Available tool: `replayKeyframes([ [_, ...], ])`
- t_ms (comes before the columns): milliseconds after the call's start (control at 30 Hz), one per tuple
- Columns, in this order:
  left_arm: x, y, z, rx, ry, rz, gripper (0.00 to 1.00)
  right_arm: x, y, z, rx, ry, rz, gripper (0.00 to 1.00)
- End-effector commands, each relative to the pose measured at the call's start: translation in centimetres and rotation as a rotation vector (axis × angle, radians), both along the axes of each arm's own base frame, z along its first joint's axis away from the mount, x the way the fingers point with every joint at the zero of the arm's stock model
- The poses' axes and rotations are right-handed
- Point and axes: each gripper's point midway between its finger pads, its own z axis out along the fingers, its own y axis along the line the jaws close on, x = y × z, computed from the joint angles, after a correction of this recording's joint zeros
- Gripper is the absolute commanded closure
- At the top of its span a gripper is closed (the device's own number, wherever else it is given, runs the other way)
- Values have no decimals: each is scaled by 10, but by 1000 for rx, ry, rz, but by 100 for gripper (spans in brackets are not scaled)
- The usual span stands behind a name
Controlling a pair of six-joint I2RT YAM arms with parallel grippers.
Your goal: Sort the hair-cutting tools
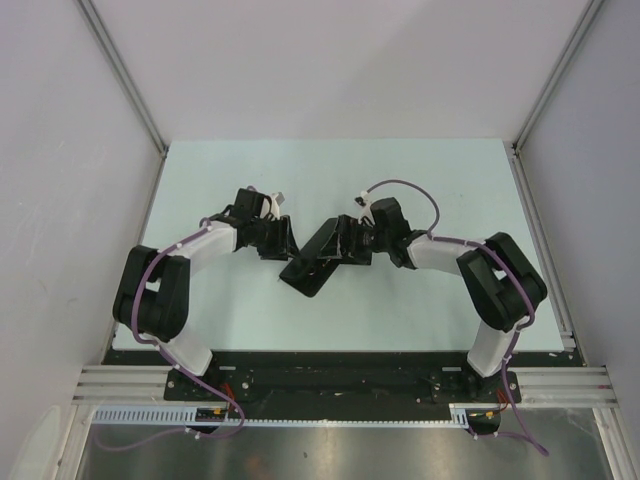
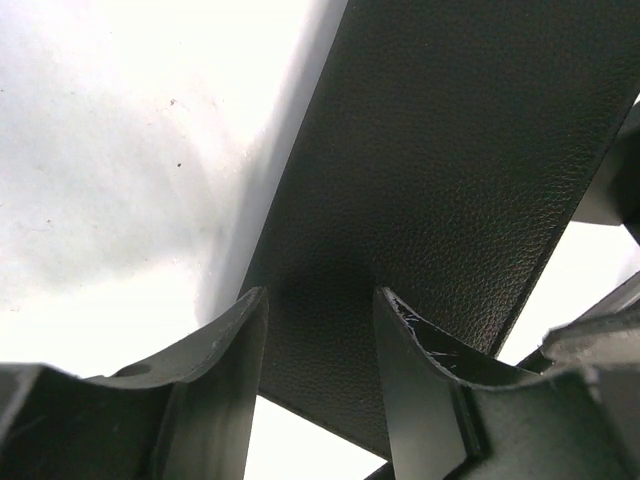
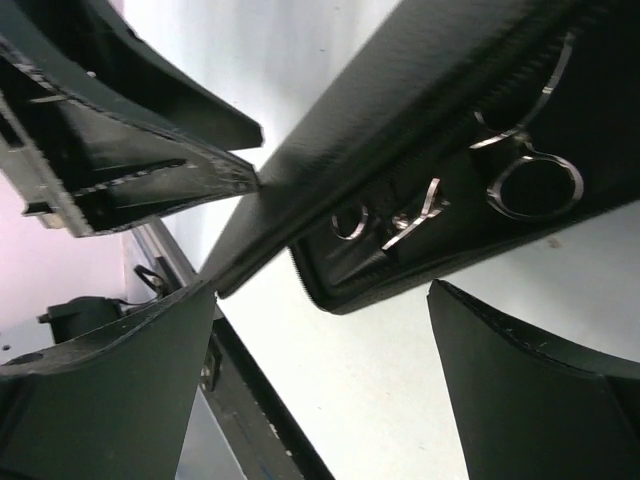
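left gripper (image 2: 320,300) jaws closing and right gripper (image 3: 320,288) jaws opening at the case (image 2: 450,150) (scissors (image 3: 522,148) tucked inside).

The bench (image 1: 450,190) is a plain, pale mint green; the case (image 2: 450,150) is black, with a fine pebbled grain like leather and a dark toothed zip line along its edge; the scissors (image 3: 425,205) are bright silver against that black; the left gripper (image 2: 320,300) and the right gripper (image 3: 322,290) are matt black; the arms (image 1: 160,300) are black with white shells; their cables (image 1: 400,185) are purple; the side walls (image 1: 60,150) are pale grey.
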Motion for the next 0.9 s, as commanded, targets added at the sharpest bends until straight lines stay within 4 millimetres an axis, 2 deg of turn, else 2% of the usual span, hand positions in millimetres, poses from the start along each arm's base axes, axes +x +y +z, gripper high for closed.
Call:
replayKeyframes([
  [0, -3, -3, 6, -12, -16, -7, 50, 9, 23, 36, 142, -64, -2, 6],
  [67, -4, -4, 6, -14, -17, -15, 55, 11, 25, 40, 159, -66, -8, 6],
  [133, -5, -6, 7, -15, -19, -21, 55, 12, 25, 38, 165, -58, -12, 6],
  [233, -6, -7, 8, -19, -19, -25, 57, 14, 28, 28, 175, -19, -24, 8],
  [333, -6, -8, 7, -24, -14, -29, 58, 19, 30, 15, 177, 26, -55, 18],
  [367, -7, -8, 7, -26, -12, -31, 59, 20, 30, 11, 177, 36, -62, 27],
  [433, -7, -9, 6, -28, -10, -33, 60, 23, 29, 2, 158, 53, -86, 34],
  [467, -8, -9, 7, -27, -10, -33, 60, 24, 28, -1, 152, 56, -92, 41],
  [667, -6, -8, 9, -25, -20, -29, 60, 28, 23, -13, 129, 78, -118, 55],
  [867, -4, -7, 13, -19, -35, -18, 60, 39, 26, -15, 181, 76, -140, 62],
])
